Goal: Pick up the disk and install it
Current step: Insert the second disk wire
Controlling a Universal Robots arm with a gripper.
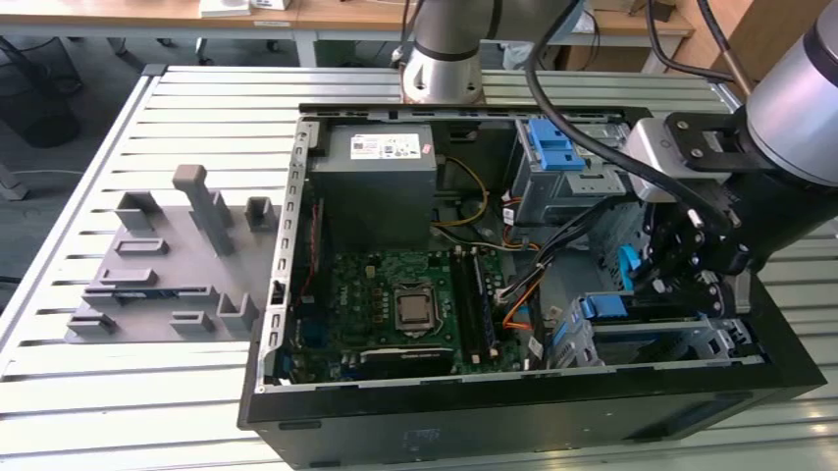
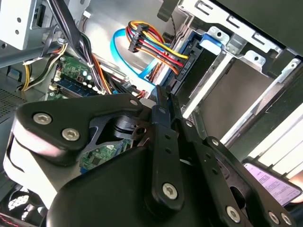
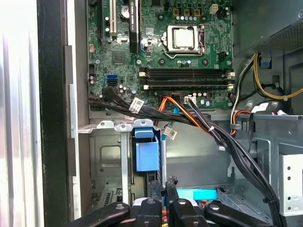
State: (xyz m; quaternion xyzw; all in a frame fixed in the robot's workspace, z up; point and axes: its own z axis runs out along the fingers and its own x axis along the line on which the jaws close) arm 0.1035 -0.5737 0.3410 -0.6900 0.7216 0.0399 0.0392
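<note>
Arm's hanging over the open black PC case

The black two-finger gripper is looking pinched closed, maybe touching the blue-framed silver disk in the drive bay.

The exterior view looks steeply down on the open case from its front, arm at 3 o'clock. Both wrist views sit close behind the gripper (inside the case), sharing the drive bay and motherboard.
</note>
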